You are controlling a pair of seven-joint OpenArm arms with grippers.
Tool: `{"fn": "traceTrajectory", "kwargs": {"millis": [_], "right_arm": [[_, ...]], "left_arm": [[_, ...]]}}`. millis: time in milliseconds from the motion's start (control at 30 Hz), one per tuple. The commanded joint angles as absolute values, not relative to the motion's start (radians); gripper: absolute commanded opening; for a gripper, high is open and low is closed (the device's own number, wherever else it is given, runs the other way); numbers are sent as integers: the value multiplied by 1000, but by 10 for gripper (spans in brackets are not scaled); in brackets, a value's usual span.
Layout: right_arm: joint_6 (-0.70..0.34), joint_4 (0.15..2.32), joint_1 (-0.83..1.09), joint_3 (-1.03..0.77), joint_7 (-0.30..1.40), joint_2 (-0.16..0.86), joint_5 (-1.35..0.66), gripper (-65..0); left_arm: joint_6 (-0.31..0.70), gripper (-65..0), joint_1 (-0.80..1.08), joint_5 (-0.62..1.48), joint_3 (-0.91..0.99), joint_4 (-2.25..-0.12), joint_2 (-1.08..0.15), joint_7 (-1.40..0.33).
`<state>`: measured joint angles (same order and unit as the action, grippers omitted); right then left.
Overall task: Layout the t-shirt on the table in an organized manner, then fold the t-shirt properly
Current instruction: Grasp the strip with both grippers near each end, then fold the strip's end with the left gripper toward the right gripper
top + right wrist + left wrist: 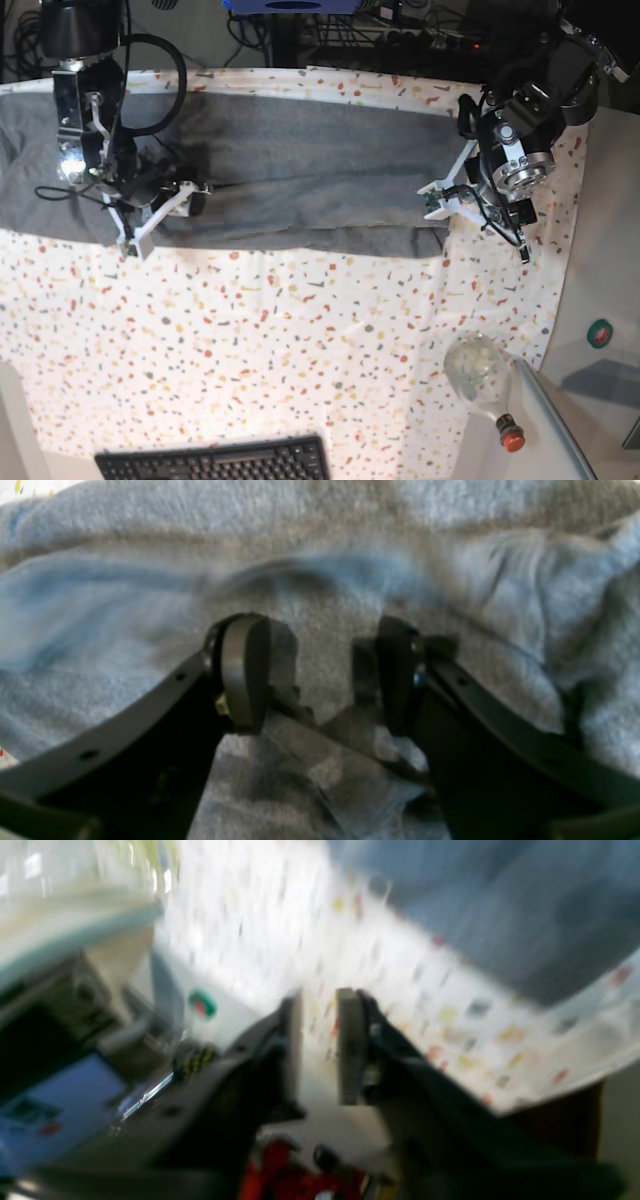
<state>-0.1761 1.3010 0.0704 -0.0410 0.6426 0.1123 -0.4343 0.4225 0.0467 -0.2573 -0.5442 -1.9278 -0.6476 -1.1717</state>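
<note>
In the left wrist view everything is smeared with blur, but the left gripper [320, 1040] can be made out with its pads a narrow gap apart and nothing between them, just speckled table [450, 1005] showing through; the shirt [500, 905] is seen as a grey mass further off, not touched by this gripper. Some clutter off the table edge is too blurry to be named. In the right wrist view the right gripper [320, 675] is parked right down on the shirt [125, 605], jaws spread fairly wide with grey knit filling the gap, and whether any cloth is actually pinched can't be told from here; what looks like a fold or clear bit under the jaws is too soft to be identified. In the base view the shirt [300, 160] is laid as a long band across the far side of the table [250, 350], lower edge doubled over into a thick hem-like roll, the right gripper [165, 205] sitting on it toward one end and the left gripper [455, 200] just off the other end, over the cloth's corner. A bottle [480, 375] and a keyboard [210, 462] lie at the near edge, well apart from the shirt. As for handling, it's probably a light, floppy, non-slippery knit that will sag and drag if lifted at one point, so it's likely best taken at the corners or the doubled edge, both ends together, pinching only the layers meant to move.
</note>
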Motion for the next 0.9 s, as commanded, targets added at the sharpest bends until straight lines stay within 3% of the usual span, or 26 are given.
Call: {"fn": "traceTrajectory", "kwargs": {"millis": [0,133,233,333,400,433,533,567,867], "right_arm": [[-170,1308,70,-39,665,117,-427,-323],[-170,1308,70,-39,665,117,-427,-323],[-171,1311,70,-39,665,117,-427,-323],[-173,1359,90,-39,665,117,-427,-323],[-173,1428,110,-39,664,117,-427,-323],[-173,1457,119,-39,664,117,-427,-323],[-173,1523,139,-47,664,117,-427,-323],[-173,1526,140,-47,662,117,-427,-323],[-173,1529,177,-163,618,139,-427,-324]], "left_arm": [[418,-428,36,-266,-538,-1951,-662,-1170],[418,-240,56,-263,-503,-1954,-684,-1167],[418,-176,59,-254,-417,-1956,-627,-1164],[420,-222,64,-252,-351,-1957,-533,-1162],[420,-295,64,-252,-352,-1948,-464,-1161],[420,-344,65,-251,-352,-1943,-432,-1158],[420,-601,74,-176,-341,-1891,-352,-1089],[420,-650,77,-160,-341,-1867,-348,-1067],[415,-650,105,-163,-305,-1570,-326,-905]]}}
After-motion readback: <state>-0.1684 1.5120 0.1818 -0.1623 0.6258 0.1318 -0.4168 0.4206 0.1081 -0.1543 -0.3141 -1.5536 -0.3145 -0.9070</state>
